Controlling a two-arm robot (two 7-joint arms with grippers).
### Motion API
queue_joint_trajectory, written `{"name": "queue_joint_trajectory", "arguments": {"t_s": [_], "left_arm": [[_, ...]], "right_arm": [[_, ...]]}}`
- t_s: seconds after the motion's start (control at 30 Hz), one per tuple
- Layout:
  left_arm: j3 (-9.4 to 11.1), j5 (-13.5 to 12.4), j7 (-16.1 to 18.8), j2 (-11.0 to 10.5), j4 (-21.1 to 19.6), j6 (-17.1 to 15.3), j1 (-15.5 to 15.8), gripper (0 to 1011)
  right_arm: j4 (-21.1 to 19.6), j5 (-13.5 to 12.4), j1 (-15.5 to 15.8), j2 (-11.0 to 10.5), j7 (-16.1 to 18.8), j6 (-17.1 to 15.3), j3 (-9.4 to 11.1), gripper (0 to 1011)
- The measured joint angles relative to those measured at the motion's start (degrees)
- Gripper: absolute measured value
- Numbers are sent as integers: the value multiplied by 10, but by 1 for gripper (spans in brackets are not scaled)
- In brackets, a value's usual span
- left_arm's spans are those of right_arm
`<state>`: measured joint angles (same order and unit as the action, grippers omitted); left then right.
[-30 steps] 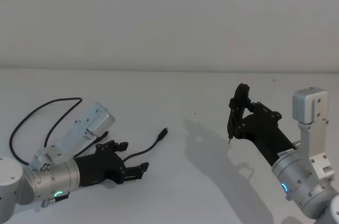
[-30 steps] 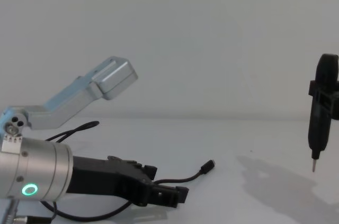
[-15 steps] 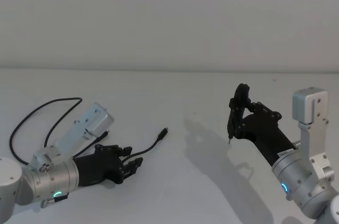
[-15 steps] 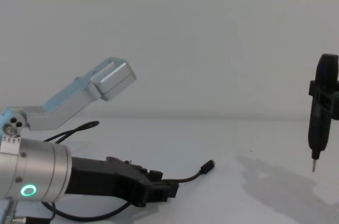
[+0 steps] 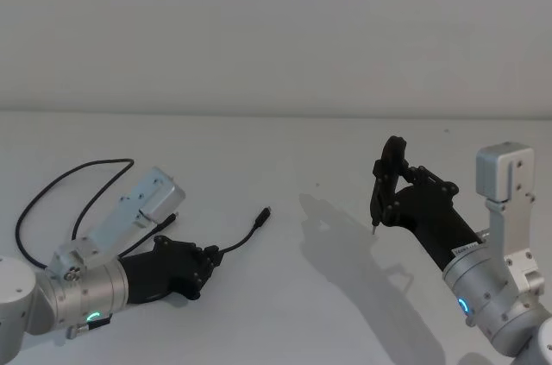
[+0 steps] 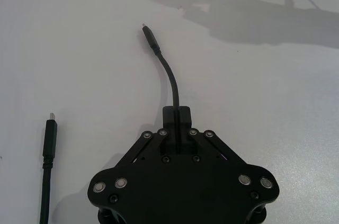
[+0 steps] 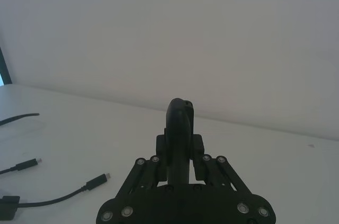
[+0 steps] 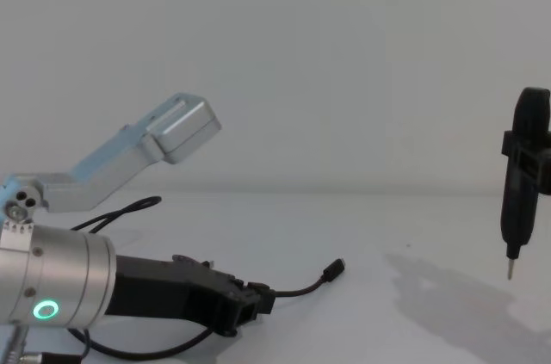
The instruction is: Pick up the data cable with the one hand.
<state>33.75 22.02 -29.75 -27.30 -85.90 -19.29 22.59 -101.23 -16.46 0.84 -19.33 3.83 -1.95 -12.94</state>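
Note:
The data cable (image 5: 244,238) is a thin black cord lying on the white table (image 5: 285,158); it loops away at the far left. One small plug (image 6: 150,37) points free ahead of my left gripper (image 5: 210,259). The other plug (image 6: 50,135) lies beside the gripper. My left gripper (image 6: 176,115), with the green ring, sits low on the table at the left. Its jaws are shut on the cable a short way behind the free plug, and the same grip shows in the chest view (image 8: 258,299). My right gripper (image 5: 388,191) hangs raised at the right, shut on a black pin-tipped tool (image 8: 525,166).
The table's far edge meets a plain white wall. The tool's metal pin (image 8: 508,269) points down, well above the table, with its shadow (image 5: 362,248) below it. Open table lies between the two arms.
My left gripper's jaws have gone from open to shut on the cable. The free plug has shifted slightly. The right arm has not moved.

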Motion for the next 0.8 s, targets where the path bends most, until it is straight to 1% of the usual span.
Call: {"name": "queue_joint_trajectory", "arguments": {"t_s": [0.4, 0.67, 0.8], "left_arm": [[0, 0, 0, 0, 0, 0, 0, 43], [0, 0, 0, 0, 0, 0, 0, 43], [0, 0, 0, 0, 0, 0, 0, 43]], "right_arm": [[1, 0, -1, 1, 3, 1, 0, 275], [13, -3, -12, 6, 23, 12, -7, 275], [24, -4, -24, 13, 37, 20, -16, 274]]}}
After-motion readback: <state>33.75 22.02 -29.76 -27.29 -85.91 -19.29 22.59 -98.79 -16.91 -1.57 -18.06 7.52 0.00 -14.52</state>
